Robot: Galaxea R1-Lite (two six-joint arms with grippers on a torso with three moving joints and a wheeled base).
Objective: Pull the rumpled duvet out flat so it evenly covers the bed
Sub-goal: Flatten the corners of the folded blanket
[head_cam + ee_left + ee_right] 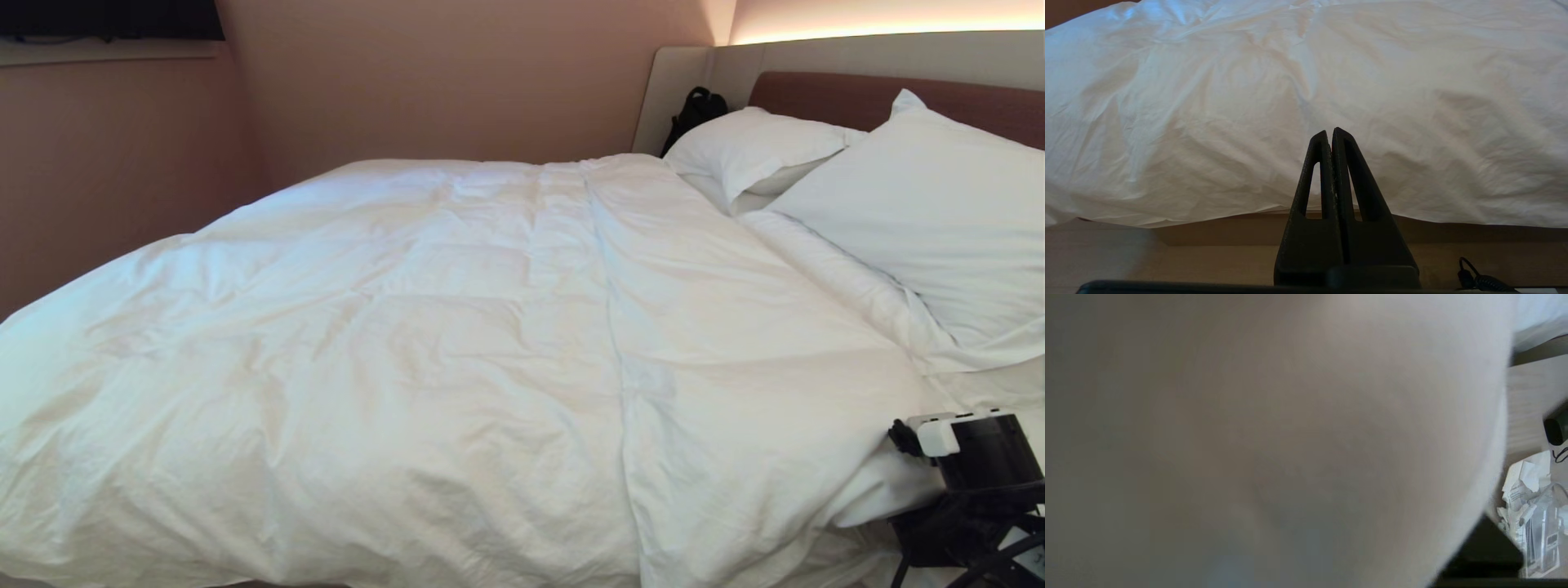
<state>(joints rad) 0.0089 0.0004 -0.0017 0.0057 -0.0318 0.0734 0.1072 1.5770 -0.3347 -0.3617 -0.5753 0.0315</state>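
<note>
Duvet (457, 343) spread over bed (890, 90); right pincer (906, 457) seemingly buried in its edge.

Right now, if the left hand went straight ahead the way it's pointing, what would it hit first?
Most likely the duvet. The left hand, shut and empty, points at the duvet's hanging side just above its lower edge. Nothing shows between them, though how far off the fabric is can't be judged.
</note>
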